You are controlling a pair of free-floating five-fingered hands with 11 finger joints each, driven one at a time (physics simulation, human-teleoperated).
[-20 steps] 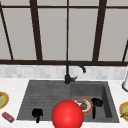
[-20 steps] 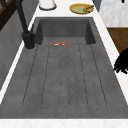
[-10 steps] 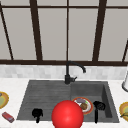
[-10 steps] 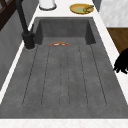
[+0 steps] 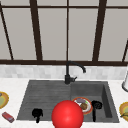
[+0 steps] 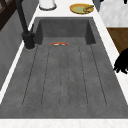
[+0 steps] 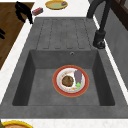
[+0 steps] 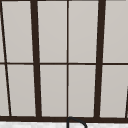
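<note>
My left hand [image 5: 37, 113] hangs in the air before the drainboard's front edge, fingers relaxed and holding nothing. It also appears at the edge of the left side view as the left hand [image 6: 122, 63], and far off in the right side view as the left hand [image 7: 23, 10]. My right hand [image 5: 96, 106] floats in front of the basin, fingers straight down, empty. An orange-rimmed plate [image 7: 70, 80] with food lies on the basin floor. A big red ball [image 5: 67, 115] sits low in the front view between the hands.
The black faucet [image 5: 68, 75] stands behind the sink. A yellow plate [image 5: 2, 100] and a small red block [image 5: 8, 117] lie on the left counter. Another yellow plate [image 5: 124, 110] and a white container [image 5: 125, 83] are on the right counter.
</note>
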